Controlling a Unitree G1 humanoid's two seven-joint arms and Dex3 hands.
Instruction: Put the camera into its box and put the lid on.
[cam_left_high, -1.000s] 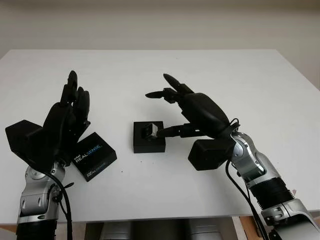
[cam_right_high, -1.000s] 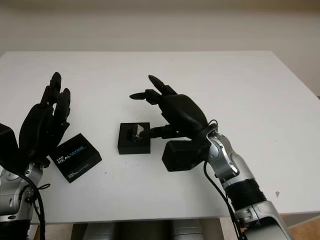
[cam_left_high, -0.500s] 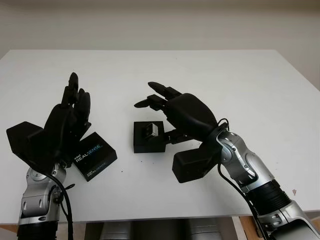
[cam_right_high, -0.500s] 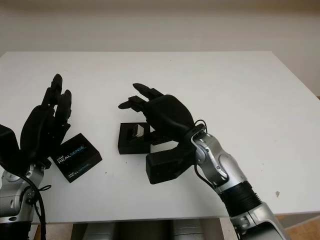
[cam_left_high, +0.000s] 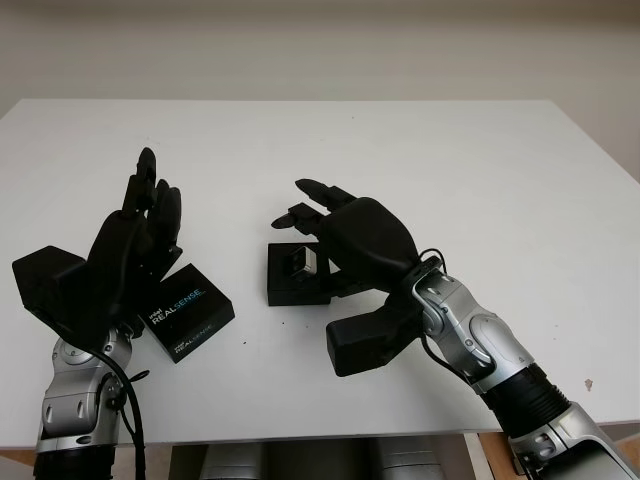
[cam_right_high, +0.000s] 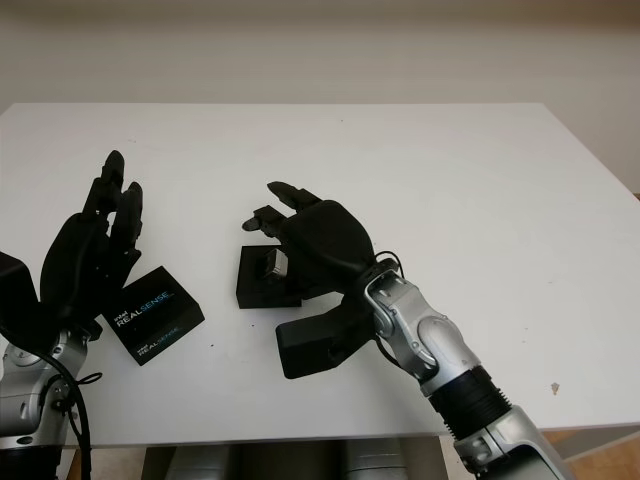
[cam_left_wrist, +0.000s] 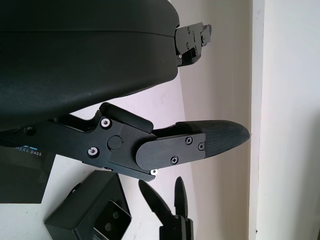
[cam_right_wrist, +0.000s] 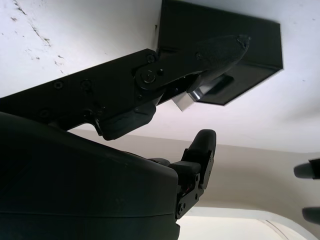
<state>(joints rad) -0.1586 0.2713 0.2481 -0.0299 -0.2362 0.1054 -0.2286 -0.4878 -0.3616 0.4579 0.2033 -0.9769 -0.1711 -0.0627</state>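
Head stereo overlooks table (cam_left_high: 480, 160); wrist cameras sit close.

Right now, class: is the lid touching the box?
Apart. In the left eye view, bare white table separates the lid from the box.

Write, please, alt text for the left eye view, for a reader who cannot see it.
The right hand hovers open over a small open black box holding a silver camera on a white table. The left hand is raised, open, beside a flat black lid printed REALSENSE.
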